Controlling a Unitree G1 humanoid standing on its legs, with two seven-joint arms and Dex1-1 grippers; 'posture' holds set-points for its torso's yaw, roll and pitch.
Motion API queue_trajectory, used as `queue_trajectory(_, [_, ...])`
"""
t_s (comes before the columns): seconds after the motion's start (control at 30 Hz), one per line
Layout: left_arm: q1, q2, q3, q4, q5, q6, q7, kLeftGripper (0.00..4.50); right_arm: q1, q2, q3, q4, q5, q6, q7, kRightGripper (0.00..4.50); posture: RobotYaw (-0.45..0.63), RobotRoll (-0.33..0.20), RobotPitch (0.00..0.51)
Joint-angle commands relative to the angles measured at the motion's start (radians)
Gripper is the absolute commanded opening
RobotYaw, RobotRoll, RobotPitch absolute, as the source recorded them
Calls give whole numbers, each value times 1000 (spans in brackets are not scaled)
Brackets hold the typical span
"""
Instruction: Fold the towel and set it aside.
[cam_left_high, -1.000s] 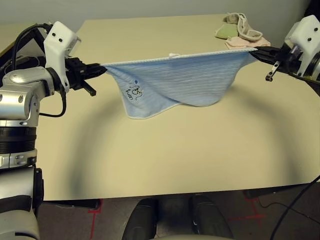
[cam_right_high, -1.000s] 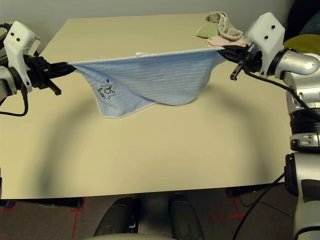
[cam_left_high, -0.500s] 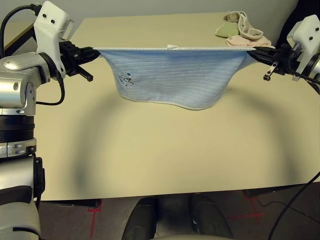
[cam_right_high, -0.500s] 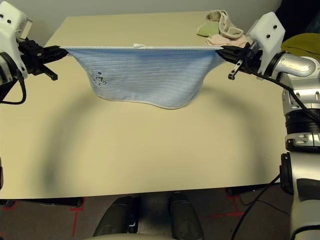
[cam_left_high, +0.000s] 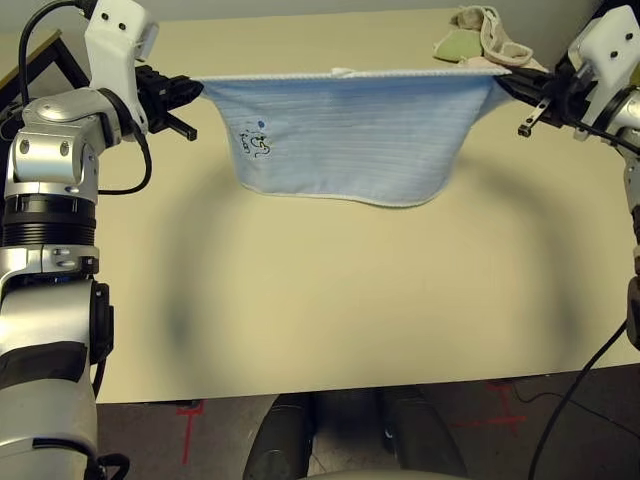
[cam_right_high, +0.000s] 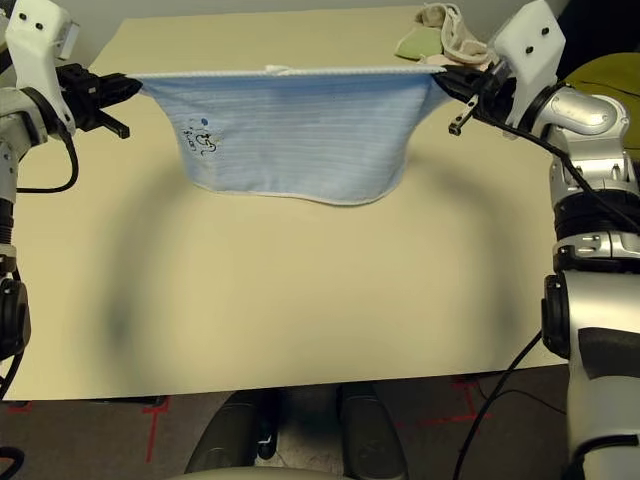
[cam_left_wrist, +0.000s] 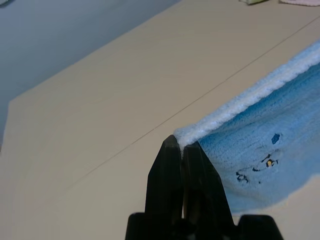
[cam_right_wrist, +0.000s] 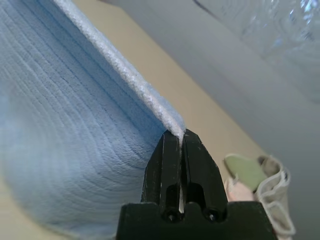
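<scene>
Your left hand (cam_left_high: 196, 92) and right hand (cam_left_high: 503, 84), each clamped shut on a corner, have pulled the towel (cam_left_high: 345, 135) taut and clear of the tabletop (cam_left_high: 330, 290), ready for folding.

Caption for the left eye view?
Both grippers, left and right, hold the towel stretched above the table.

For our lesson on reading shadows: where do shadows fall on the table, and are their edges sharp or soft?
Left eye view: a soft, blurred arch of shadow crosses the table beneath the hanging towel. Right eye view: the same diffuse arch. Wrist views: no clear shadow on the tabletop.
</scene>
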Motion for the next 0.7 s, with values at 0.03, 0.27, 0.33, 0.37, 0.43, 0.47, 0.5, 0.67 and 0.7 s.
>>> queue_trajectory(0.03, [3, 49, 42, 19, 30, 9, 38, 47, -2, -17, -51, 25, 9, -41, -50, 0, 58, 0, 150])
queue_trajectory(0.27, [139, 111, 55, -136, -19, 98, -55, 47, 87, -22, -35, -64, 70, -11, 91, 0, 60, 0, 160])
queue_trajectory(0.33, [221, 138, 72, -239, -57, 170, -92, 47, 168, -44, -30, -143, 96, 48, 149, 0, 60, 0, 161])
queue_trajectory(0.37, [268, 156, 75, -287, -73, 200, -118, 47, 212, -58, -26, -186, 104, 73, 175, 0, 62, 0, 162])
queue_trajectory(0.43, [352, 189, 70, -362, -93, 232, -171, 47, 285, -75, -22, -260, 115, 116, 212, 0, 63, 0, 162])
queue_trajectory(0.47, [400, 203, 65, -404, -110, 255, -199, 47, 331, -82, -20, -305, 125, 144, 235, 0, 64, 0, 162])
queue_trajectory(0.5, [433, 212, 64, -433, -123, 272, -217, 47, 363, -86, -19, -339, 133, 167, 250, 0, 62, 0, 162])
queue_trajectory(0.67, [555, 252, 85, -557, -199, 346, -294, 47, 488, -112, -27, -505, 176, 313, 282, 0, 56, 0, 157])
queue_trajectory(0.7, [567, 259, 90, -567, -207, 352, -303, 47, 501, -117, -27, -527, 183, 335, 286, 0, 55, 0, 156])
